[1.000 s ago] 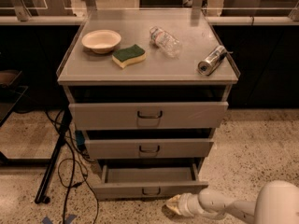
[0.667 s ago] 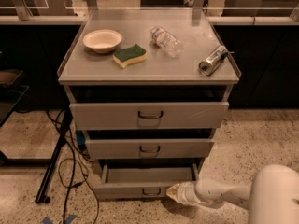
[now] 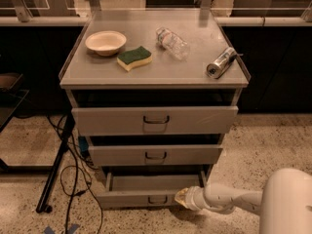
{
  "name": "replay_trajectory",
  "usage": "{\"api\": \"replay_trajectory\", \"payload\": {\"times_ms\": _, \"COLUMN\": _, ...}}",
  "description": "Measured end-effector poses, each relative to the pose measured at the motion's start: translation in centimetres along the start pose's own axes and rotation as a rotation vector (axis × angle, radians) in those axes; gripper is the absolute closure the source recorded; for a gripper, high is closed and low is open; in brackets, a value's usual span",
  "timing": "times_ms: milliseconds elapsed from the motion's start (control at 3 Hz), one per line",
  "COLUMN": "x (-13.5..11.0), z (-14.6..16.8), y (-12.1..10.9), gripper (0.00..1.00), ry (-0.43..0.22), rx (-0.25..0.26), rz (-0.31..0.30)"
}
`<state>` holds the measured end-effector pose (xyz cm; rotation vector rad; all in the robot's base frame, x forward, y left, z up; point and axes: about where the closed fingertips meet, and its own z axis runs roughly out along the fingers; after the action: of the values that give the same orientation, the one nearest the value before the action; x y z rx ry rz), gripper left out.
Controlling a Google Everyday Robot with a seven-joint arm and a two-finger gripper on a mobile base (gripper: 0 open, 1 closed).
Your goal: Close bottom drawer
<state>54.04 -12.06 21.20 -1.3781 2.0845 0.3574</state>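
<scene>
The bottom drawer [image 3: 136, 198] of the grey metal cabinet [image 3: 154, 72] is pulled out, showing its plain grey interior [image 3: 151, 182] and a small dark wire handle [image 3: 157, 199] on its slim front. My gripper [image 3: 181, 198] comes in from the lower right on a white arm [image 3: 234, 201] and sits against the right end of the drawer's front panel. The middle drawer [image 3: 155, 155] and the tall top drawer [image 3: 155, 120] stand slightly out too.
On the cabinet top lie a cream bowl [image 3: 105, 42], a green-and-yellow sponge [image 3: 134, 58], a clear plastic bottle [image 3: 172, 42] and a silver can [image 3: 222, 62] on its side. Black cables and a stand leg [image 3: 54, 165] lie on the speckled floor at the left.
My gripper has moved up from the floor area to the drawer's front right end. The drawer looks about as far open as before.
</scene>
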Motion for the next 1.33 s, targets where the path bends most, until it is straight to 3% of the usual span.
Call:
{"api": "replay_trajectory", "payload": {"times_ms": 333, "x": 0.00, "z": 0.00, "y": 0.00, "gripper": 0.31, "ry": 0.000, "rx": 0.000, "rz": 0.000}}
{"api": "replay_trajectory", "payload": {"times_ms": 667, "x": 0.00, "z": 0.00, "y": 0.01, "gripper": 0.00, "ry": 0.000, "rx": 0.000, "rz": 0.000}}
{"api": "replay_trajectory", "payload": {"times_ms": 1000, "x": 0.00, "z": 0.01, "y": 0.01, "gripper": 0.00, "ry": 0.000, "rx": 0.000, "rz": 0.000}}
{"api": "replay_trajectory", "payload": {"times_ms": 1333, "x": 0.00, "z": 0.01, "y": 0.01, "gripper": 0.19, "ry": 0.000, "rx": 0.000, "rz": 0.000}}
